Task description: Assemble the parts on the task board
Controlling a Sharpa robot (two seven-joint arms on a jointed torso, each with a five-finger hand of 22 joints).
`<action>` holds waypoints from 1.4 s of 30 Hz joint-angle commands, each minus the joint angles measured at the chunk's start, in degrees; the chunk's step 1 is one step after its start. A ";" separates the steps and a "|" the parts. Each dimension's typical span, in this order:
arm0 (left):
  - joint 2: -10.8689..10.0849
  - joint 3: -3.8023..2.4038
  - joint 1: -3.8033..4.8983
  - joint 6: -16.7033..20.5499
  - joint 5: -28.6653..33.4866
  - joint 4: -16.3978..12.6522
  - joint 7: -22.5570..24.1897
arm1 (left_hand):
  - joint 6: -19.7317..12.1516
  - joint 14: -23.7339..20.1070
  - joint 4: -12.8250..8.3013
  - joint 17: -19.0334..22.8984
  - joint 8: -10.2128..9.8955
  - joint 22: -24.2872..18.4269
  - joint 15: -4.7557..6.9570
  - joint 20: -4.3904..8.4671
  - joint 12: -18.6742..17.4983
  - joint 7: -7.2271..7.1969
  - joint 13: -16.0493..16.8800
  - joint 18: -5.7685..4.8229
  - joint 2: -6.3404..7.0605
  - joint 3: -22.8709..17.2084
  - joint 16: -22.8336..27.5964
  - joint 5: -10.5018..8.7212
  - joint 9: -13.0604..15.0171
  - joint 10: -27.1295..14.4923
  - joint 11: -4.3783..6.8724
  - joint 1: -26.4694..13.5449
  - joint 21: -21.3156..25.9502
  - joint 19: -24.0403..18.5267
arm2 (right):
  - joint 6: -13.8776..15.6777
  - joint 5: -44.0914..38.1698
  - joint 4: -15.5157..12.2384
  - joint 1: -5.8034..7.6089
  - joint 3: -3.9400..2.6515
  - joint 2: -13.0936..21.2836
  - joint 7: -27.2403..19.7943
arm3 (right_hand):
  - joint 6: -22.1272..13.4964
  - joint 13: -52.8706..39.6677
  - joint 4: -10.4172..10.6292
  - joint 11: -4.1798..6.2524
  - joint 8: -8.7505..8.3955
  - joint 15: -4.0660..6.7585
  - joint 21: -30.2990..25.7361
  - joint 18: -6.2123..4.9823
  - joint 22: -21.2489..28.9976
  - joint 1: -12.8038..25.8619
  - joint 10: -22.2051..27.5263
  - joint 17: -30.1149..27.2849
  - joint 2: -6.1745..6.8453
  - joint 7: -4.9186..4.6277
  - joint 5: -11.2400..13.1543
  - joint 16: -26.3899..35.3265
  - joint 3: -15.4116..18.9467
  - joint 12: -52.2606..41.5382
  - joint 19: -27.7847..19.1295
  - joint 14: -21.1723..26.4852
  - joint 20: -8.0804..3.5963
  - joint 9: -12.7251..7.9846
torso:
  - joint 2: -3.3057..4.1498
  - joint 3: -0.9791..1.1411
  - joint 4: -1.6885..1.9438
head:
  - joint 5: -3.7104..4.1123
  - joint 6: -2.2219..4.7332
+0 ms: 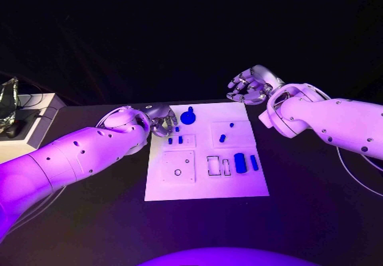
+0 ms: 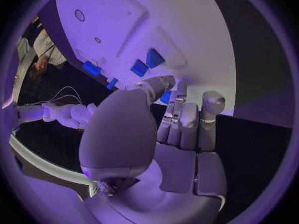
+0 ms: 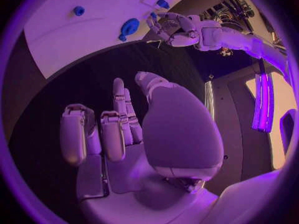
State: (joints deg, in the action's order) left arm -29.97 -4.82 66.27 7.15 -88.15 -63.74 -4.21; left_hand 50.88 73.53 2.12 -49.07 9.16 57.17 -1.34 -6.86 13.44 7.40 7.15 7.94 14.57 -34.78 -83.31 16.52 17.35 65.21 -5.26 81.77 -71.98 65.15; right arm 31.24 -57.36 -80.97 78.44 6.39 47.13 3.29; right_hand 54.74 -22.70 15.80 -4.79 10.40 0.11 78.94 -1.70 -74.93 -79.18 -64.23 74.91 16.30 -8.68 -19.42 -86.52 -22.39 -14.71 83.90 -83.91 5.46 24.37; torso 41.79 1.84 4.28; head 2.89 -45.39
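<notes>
Head view shows you the left hand (image 1: pixel 162 121) fingers curled at the task board (image 1: pixel 206 191) edge, grip unclear; right hand (image 1: pixel 251 86) spread, holding nothing

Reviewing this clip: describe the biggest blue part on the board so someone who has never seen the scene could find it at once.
Start at the white board in the middle of the black table and go to its far edge, near the left hand. There lies the round blue part with a short stem pointing away from the robot. The other blue parts are small pegs or straight bars; this alone is a disc.
</notes>
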 commanded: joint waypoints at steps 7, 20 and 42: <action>-1.34 -2.63 0.03 2.72 1.01 0.69 -0.02 | 0.87 -6.64 -0.59 11.78 0.02 -5.90 -0.90 -0.84 -2.01 1.24 -0.21 1.11 -0.08 -0.94 3.76 -0.07 -0.43 -3.50 -1.20 -0.28 3.99 -5.08 | -5.03 -2.46 0.18 -0.08 0.03 0.38 -0.15 | 0.05 3.70 -2.51 -0.33 -0.39 -0.58 -2.14 -1.12 -8.73 -2.56 0.54 6.20 0.08 -0.50 1.89 0.35 -1.47 3.27 1.69 -4.05 0.64 0.11 | -0.16 -0.10 0.07 | 0.20 0.38; -10.29 -4.50 -1.39 7.24 39.29 -4.22 14.30 | 2.08 -16.05 1.72 28.67 0.10 -19.39 -1.48 -1.23 -1.08 3.24 -0.69 2.64 -0.31 1.41 22.42 -0.04 -1.83 -3.91 -1.68 -3.02 18.53 -14.06 | -10.90 -20.28 0.88 -1.71 0.80 1.77 -0.09 | 0.90 7.08 -4.87 0.20 -0.88 -0.19 -1.86 -1.04 -8.89 -4.33 -1.73 6.41 0.46 0.30 3.54 0.24 -3.53 5.40 1.96 -4.10 0.32 0.07 | -0.64 -0.50 -0.06 | 2.24 2.25; -21.87 -9.20 -8.80 -3.82 74.85 -16.33 27.18 | 2.57 -22.41 5.22 37.78 2.42 -44.35 -6.00 -6.97 -7.95 3.84 -3.28 2.56 -1.27 5.70 61.12 -0.04 -2.89 -1.46 -3.47 -0.51 54.86 -15.31 | -14.68 -38.32 1.02 -5.33 1.18 0.64 6.03 | 0.23 10.29 -6.18 0.31 -2.38 -0.06 -4.02 -1.42 -7.90 -2.66 -0.51 5.34 0.09 1.11 5.59 0.76 1.49 7.95 1.59 -3.86 0.17 -0.41 | -0.50 -0.72 0.12 | 2.60 2.30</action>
State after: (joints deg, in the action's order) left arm -51.79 -13.93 57.52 5.10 -16.85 -79.63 20.37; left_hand 53.34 50.59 7.28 -11.20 11.31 12.87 -7.38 -13.83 5.80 11.08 3.86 10.19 13.28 -29.00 -22.35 16.52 14.52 63.21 -8.71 80.67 -17.37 49.26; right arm 18.25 -92.32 -80.01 73.30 7.53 47.98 7.92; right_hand 54.81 -12.48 9.57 -4.58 8.29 -0.09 75.01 -2.62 -74.91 -82.03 -64.63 74.91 16.89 -7.81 -13.64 -86.08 -21.18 -6.87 84.10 -84.12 5.66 24.02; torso 41.24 1.05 4.49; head 5.63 -42.95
